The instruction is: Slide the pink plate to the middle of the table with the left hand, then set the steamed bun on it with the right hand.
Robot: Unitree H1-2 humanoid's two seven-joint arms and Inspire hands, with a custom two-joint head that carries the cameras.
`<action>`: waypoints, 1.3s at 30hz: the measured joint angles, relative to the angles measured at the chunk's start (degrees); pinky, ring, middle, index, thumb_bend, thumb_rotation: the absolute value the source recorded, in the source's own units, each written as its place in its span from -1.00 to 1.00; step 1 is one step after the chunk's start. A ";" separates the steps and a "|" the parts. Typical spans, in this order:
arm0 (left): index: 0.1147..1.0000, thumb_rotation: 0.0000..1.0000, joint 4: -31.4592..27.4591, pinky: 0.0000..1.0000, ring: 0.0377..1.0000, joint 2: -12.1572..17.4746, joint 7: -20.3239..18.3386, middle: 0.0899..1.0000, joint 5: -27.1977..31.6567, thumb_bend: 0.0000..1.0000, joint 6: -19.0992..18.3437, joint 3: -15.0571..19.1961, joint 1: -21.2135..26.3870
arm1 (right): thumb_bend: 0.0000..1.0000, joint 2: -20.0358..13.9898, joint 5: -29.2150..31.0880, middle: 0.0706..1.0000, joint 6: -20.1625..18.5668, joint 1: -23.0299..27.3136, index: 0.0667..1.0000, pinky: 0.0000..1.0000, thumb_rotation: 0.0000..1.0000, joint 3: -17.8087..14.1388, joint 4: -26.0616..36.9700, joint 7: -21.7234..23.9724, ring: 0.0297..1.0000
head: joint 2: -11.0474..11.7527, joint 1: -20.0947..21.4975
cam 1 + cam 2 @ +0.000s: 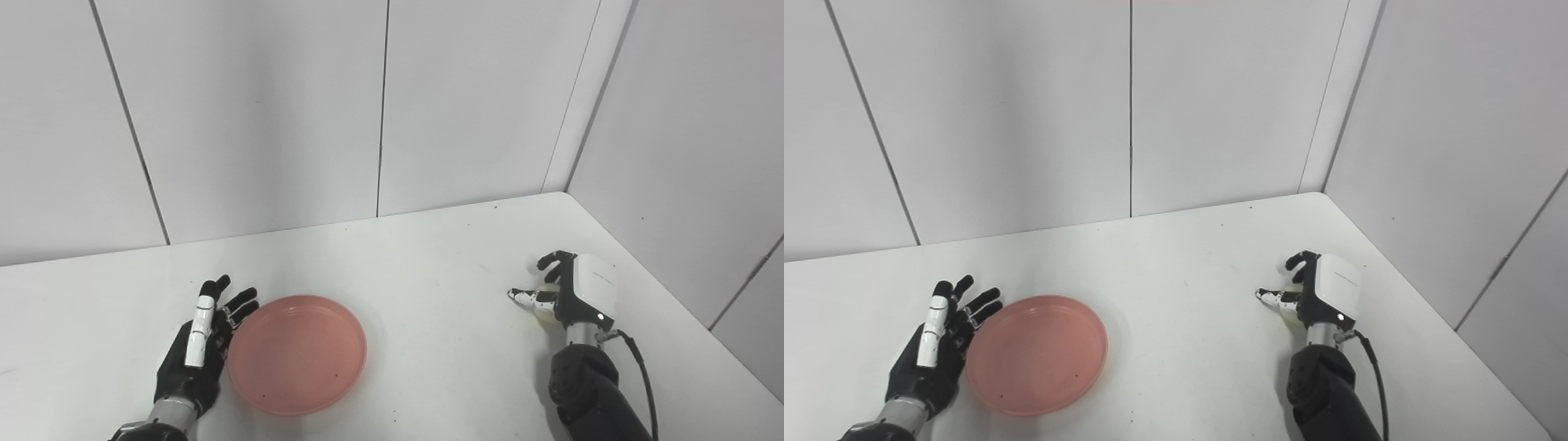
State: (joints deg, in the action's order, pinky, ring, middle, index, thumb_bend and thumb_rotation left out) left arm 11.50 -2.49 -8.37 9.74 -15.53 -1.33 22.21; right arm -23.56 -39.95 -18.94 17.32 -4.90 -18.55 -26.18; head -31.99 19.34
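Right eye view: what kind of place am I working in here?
Probably a test booth or lab bench, not a kitchen: bare white table, plain grey wall panels, only a pink plate.

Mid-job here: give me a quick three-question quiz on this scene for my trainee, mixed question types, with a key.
1. True or false: the pink plate has food on it.
2. Multiple choice: the left hand is (A) lifting the plate, (B) open beside the plate's left rim, (C) resting inside the plate.
3. Short answer: what pale thing is the right hand closed around on the table?

Key
1. False; the plate is bare.
2. B.
3. The steamed bun, mostly hidden by the fingers.
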 measured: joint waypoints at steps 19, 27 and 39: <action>0.89 0.81 -0.39 0.70 0.66 0.00 -0.04 0.61 -0.01 0.43 -0.51 -0.03 -0.18 | 0.02 -1.43 0.26 -0.41 -3.03 0.05 -0.12 -0.57 -0.65 2.01 0.89 1.51 -0.50 | -0.09 -0.18; 0.90 0.84 -0.40 0.71 0.67 0.00 -0.07 0.63 -0.02 0.42 -0.54 -0.08 -0.18 | 0.02 -1.54 0.73 -0.45 -3.09 -0.06 -0.12 -0.59 -0.66 1.97 1.39 1.66 -0.53 | -0.09 -0.18; 0.90 0.81 -0.05 0.70 0.66 -0.09 -0.06 0.63 -0.10 0.41 -0.29 -0.31 -0.15 | 0.01 -1.47 0.38 -0.58 -5.06 -2.55 -0.14 -0.68 -0.66 1.59 15.31 5.41 -0.64 | 0.62 -0.97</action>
State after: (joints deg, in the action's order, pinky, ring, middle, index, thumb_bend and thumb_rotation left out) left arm 11.45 -2.57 -8.44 9.64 -15.82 -1.64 22.06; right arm -25.03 -39.57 -23.99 14.77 -3.31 -3.24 -20.77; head -31.38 18.37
